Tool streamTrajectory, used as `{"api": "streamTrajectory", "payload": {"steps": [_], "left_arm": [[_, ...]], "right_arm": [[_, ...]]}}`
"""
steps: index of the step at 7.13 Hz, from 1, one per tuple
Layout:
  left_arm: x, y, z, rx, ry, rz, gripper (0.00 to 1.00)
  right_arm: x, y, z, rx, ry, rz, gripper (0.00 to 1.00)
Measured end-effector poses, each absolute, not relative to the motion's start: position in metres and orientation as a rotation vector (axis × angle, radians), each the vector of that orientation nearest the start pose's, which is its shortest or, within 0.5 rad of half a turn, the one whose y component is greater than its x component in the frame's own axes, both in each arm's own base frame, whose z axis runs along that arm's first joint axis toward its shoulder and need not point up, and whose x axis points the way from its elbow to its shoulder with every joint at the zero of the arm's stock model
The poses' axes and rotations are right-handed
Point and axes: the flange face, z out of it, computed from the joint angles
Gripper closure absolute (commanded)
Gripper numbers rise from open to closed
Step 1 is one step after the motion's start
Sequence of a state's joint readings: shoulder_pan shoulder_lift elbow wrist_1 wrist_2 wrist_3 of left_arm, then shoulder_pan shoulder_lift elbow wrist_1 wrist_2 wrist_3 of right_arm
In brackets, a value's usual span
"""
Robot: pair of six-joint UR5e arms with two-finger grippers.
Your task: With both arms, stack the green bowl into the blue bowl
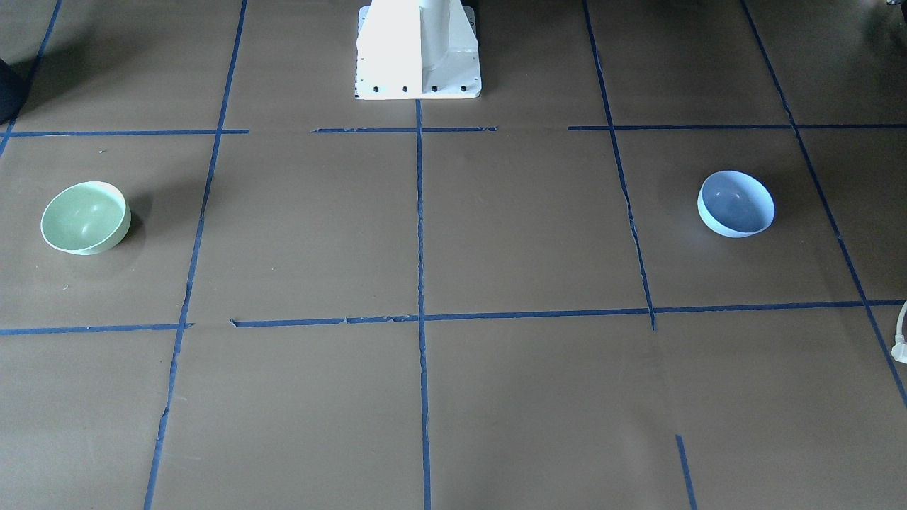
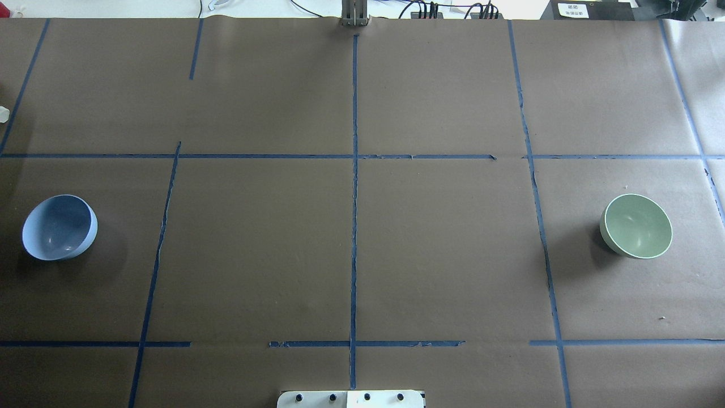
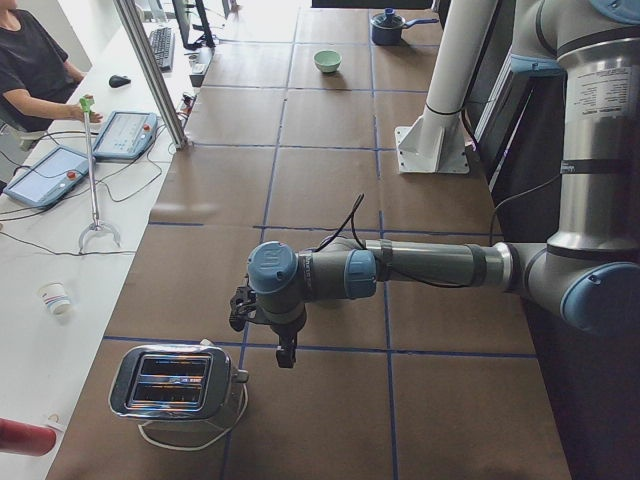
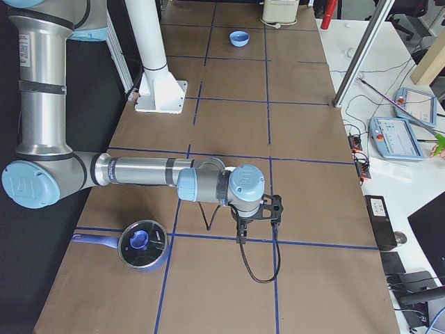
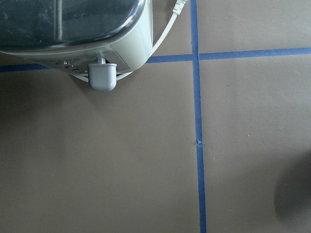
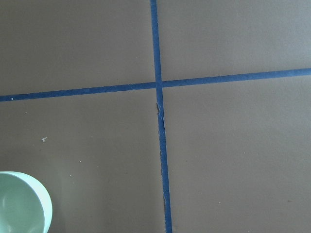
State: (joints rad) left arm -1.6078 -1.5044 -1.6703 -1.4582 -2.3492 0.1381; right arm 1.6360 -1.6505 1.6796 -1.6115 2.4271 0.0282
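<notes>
The green bowl (image 2: 638,225) sits at the bench's (image 2: 255,255) right end, nearer the right claw (image 4: 241,235). The blue bowl (image 2: 58,226) lies on the left claw's (image 3: 287,352) side (both claws are open).

Overhead/front cams opposed, share table (image 2: 255,255) ctr, wrist cams close-up

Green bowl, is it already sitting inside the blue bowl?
No, in the overhead view the green bowl stands alone on the right, with the blue bowl far off on the left.
</notes>
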Motion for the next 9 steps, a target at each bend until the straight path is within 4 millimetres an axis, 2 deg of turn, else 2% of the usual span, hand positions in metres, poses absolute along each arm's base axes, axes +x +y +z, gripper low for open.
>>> {"api": "streamTrajectory", "payload": {"steps": [7,9], "left_arm": [[-0.078,-0.462,0.646,0.006,0.782,0.074,0.0],[-0.078,-0.46,0.644,0.008,0.786,0.074,0.0]], "right_arm": [[0.088,-0.461,0.632,0.027,-0.849,0.082,0.0],[0.088,-0.471,0.622,0.049,-0.848,0.065,0.0]]}}
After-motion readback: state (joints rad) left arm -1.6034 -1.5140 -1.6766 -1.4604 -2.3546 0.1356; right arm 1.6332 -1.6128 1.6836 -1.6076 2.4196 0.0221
